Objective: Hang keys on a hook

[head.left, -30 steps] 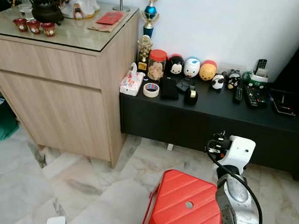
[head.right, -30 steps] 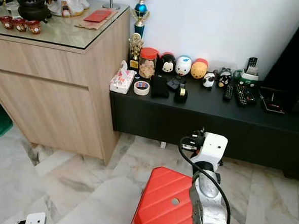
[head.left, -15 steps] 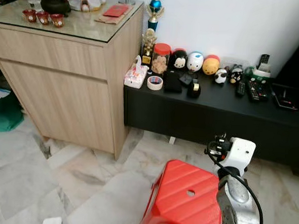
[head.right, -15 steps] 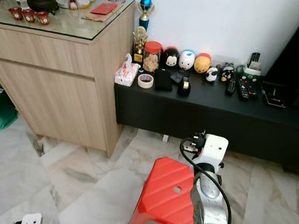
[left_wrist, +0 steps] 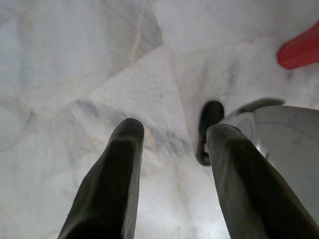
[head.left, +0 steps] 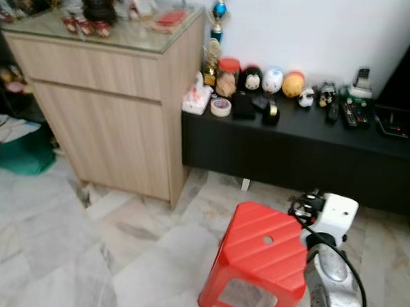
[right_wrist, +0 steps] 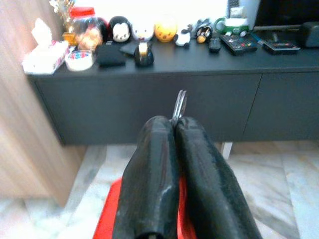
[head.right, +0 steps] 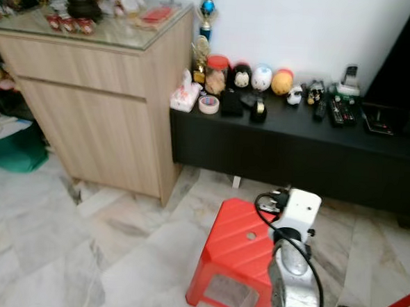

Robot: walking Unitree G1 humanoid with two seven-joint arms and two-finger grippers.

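My right gripper (right_wrist: 173, 122) is shut on a thin metal key ring (right_wrist: 179, 105) that sticks out past its fingertips; the keys themselves are hidden between the fingers. It is held forward over the red stool (head.left: 265, 251) and faces the low black cabinet (right_wrist: 149, 89). The right arm's white wrist (head.left: 332, 215) shows at the lower right of the eye views. My left gripper (left_wrist: 174, 132) hangs open over the marble floor (left_wrist: 99, 59), holding nothing.
A light wooden cabinet (head.left: 103, 112) with a glass top stands at the left, against the low black cabinet (head.left: 344, 151), which carries a tape roll (head.left: 220, 107), a jar, round figurines and remotes. A green bag (head.left: 20, 157) lies at far left. Open marble floor (head.left: 80, 257) spreads at front left.
The camera has backed away and shifted, so the cabinets look smaller and more floor shows. The right gripper stays shut on the key ring, in the same pose.
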